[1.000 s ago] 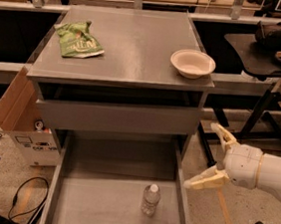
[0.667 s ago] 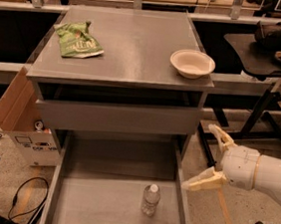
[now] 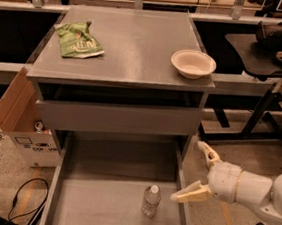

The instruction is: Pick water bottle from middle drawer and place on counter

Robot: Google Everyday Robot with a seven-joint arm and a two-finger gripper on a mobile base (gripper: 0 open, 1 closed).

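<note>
Gripper (image 3: 189, 172) splayed | low, right of middle drawer (image 3: 106, 204) | water bottle (image 3: 151, 201) upright

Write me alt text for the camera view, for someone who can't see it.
A water bottle stands upright in the pulled-out middle drawer, with the open gripper just to its right at the drawer's edge. On the counter above sit a white bowl and a green bag.

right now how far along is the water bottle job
Done: the middle drawer is pulled open, with the water bottle standing upright inside. In hand: the gripper, open, hovers at the drawer's right edge, near the bottle but not touching it. Left: grasp, lift, and set it on the counter, which holds a white bowl and a green bag.
</note>
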